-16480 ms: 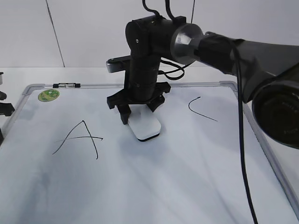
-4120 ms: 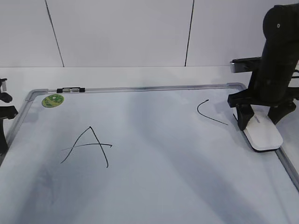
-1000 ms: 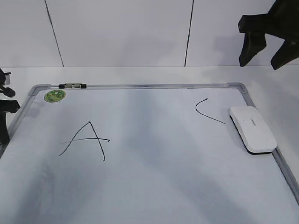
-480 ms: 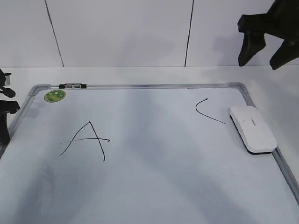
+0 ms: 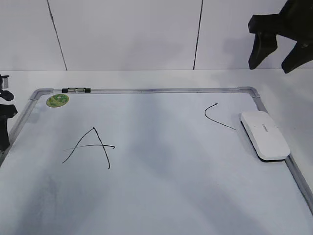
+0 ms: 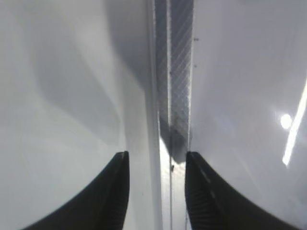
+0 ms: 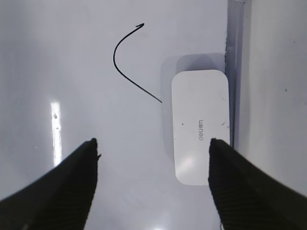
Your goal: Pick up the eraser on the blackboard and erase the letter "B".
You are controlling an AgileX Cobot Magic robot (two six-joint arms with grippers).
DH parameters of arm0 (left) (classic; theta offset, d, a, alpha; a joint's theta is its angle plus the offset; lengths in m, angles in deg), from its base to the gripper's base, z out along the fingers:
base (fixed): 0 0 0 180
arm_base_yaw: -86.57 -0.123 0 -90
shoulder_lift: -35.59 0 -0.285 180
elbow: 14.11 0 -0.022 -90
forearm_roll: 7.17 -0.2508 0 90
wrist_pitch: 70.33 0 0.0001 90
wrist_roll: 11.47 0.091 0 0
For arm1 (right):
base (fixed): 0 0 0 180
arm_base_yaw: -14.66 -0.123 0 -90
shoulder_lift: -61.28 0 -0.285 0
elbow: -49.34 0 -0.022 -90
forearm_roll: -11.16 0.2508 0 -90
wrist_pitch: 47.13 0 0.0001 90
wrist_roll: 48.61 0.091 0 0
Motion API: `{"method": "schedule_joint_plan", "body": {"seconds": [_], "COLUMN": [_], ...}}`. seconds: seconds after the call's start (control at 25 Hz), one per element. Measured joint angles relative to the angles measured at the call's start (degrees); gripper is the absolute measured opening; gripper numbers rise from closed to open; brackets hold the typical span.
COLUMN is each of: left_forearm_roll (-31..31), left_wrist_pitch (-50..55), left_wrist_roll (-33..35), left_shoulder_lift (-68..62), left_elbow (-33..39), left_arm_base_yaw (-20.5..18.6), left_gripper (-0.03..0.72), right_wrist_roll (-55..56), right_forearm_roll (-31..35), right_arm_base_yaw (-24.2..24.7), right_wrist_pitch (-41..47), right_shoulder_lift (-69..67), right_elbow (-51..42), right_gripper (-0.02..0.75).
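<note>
The white eraser (image 5: 264, 134) lies flat on the whiteboard (image 5: 161, 196) against its right frame, beside the black "C" (image 5: 215, 116). It also shows in the right wrist view (image 7: 200, 124), next to the "C" (image 7: 128, 64). No letter "B" shows; the board between the black "A" (image 5: 89, 148) and the "C" is bare. My right gripper (image 5: 275, 49) hangs open and empty high above the eraser, its jaws wide apart (image 7: 153, 153). My left gripper (image 6: 157, 160) is open over the board's left frame (image 6: 175, 72); in the exterior view only part of it (image 5: 5, 115) shows at the left edge.
A round green sticker (image 5: 57, 100) and a small black clip (image 5: 76, 90) sit at the board's top left. The board lies on a white table (image 5: 146, 78) before a white panelled wall.
Long before now my right gripper held the eraser mid-board, then set it down by the right frame and rose. Over the last second my left gripper moved slightly left.
</note>
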Motion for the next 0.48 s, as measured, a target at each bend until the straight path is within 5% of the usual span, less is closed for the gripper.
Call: {"method": "schedule_joint_plan", "body": {"seconds": [0.48], "left_forearm_roll": [-1.8], "left_wrist_pitch": [0.8], "left_wrist_roll": [-0.9], "left_shoulder_lift": [5.9], "left_elbow": [0.0], "left_arm_base_yaw": [0.0], "left_gripper": [0.288], "right_wrist_roll": [-2.1], "right_forearm_roll": [-0.7], "right_arm_base_yaw": [0.0], "right_wrist_pitch": [0.3], "right_shoulder_lift": [8.7], "right_elbow": [0.0], "right_gripper": [0.574]}}
